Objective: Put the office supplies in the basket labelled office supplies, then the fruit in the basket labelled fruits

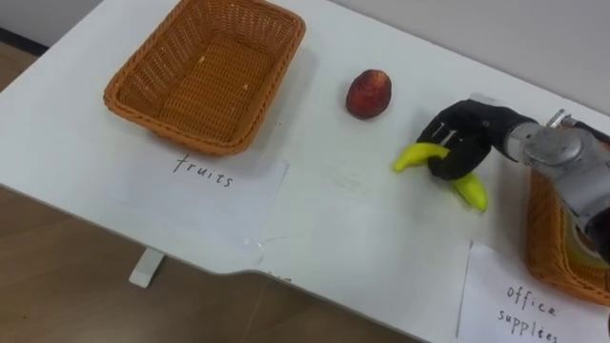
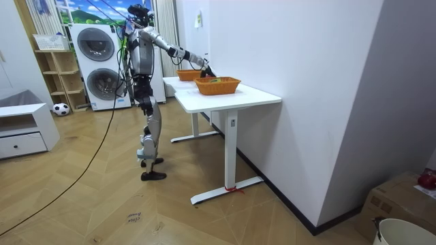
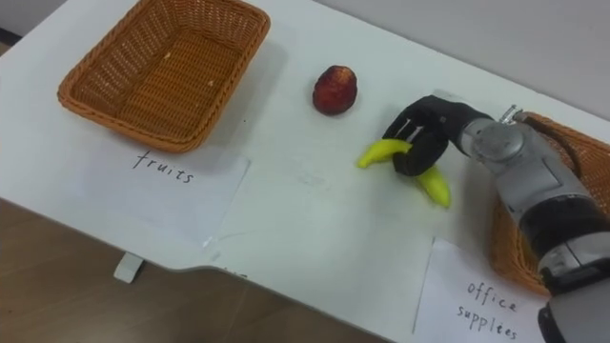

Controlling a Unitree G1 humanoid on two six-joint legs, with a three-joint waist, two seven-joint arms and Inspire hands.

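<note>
Right now the right hand (image 1: 459,141) has its fingers curled round the middle of the banana (image 1: 416,158), both yellow ends sticking out, mid-table toward the right edge. Red fruit (image 1: 368,93) lies loose just beyond it, nearer the far edge. Wicker fruit basket (image 1: 133,71) sits at the far left corner, with the "fruits" paper label (image 1: 219,191) in front of it. Office basket (image 1: 541,238) is at the right edge, its label (image 1: 510,300) at the near edge of the white table (image 1: 334,229). Room view: robot stands at the table, right arm stretched over it.
</note>
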